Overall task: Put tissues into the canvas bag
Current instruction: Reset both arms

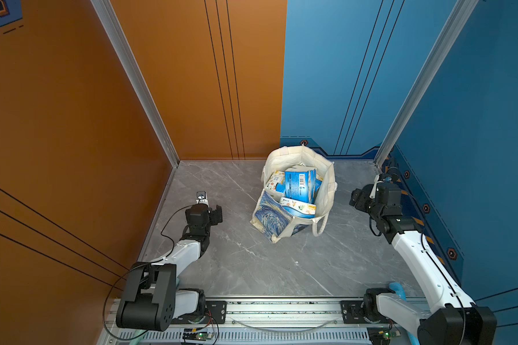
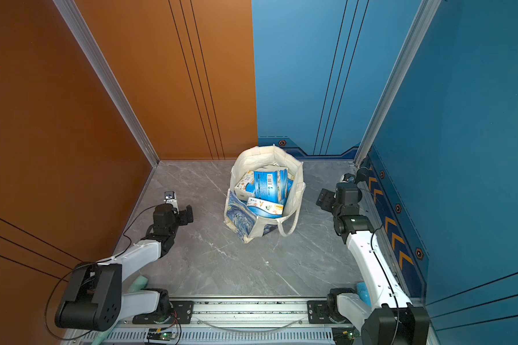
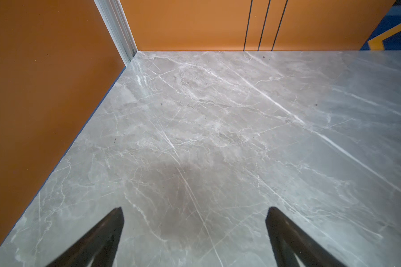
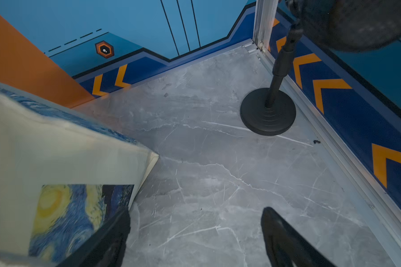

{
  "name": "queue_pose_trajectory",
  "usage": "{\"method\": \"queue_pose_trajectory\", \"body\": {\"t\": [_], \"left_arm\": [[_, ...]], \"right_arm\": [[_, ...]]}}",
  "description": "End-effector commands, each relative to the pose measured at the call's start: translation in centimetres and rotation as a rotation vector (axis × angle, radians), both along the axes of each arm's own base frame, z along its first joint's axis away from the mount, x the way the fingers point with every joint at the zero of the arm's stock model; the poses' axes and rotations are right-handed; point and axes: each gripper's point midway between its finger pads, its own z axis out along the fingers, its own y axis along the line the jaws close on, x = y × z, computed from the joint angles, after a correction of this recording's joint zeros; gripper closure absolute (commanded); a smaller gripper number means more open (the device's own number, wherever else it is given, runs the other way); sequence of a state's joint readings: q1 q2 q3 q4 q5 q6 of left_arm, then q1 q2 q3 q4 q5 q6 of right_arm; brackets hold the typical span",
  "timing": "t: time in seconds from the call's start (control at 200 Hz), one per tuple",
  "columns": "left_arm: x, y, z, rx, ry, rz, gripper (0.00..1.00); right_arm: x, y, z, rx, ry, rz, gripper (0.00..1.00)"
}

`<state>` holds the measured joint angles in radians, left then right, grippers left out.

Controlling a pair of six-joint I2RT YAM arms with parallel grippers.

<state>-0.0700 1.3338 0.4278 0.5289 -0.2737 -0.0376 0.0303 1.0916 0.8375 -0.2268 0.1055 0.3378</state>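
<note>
The cream canvas bag (image 1: pixel 330 185) (image 2: pixel 296 185) stands open at the back middle of the table, its blue swirl print facing front. Several blue and white tissues (image 1: pixel 299 185) (image 2: pixel 269 186) fill it, some upright, one lying at the front edge. My left gripper (image 1: pixel 218 214) (image 2: pixel 189 214) hovers well to the left of the bag, open and empty; the left wrist view shows only bare marble between its fingertips (image 3: pixel 195 210). My right gripper (image 1: pixel 356 198) (image 2: pixel 323 198) is open and empty just right of the bag, whose side (image 4: pixel 56 143) lies beside one finger (image 4: pixel 196 211).
The grey marble tabletop (image 1: pixel 251 263) is walled by orange panels on the left and blue panels at the back and right. A black stand with a round base (image 4: pixel 267 111) sits in the back right corner. A metal rail (image 1: pixel 281 307) runs along the front edge.
</note>
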Motion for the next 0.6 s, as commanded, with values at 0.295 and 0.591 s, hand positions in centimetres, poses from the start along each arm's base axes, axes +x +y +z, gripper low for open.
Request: {"method": "queue_pose_trajectory", "body": {"t": [0.295, 0.591], "left_arm": [[1.3, -0.8, -0.9, 0.071, -0.152, -0.021, 0.02], [1.5, -1.0, -1.1, 0.072, -0.149, -0.034, 0.02]], "right_arm": [[4.3, -2.6, -7.3, -0.182, -0.093, -0.098, 0.0], [3.7, -3.6, -9.6, -0.258, -0.049, -0.083, 0.0]]}}
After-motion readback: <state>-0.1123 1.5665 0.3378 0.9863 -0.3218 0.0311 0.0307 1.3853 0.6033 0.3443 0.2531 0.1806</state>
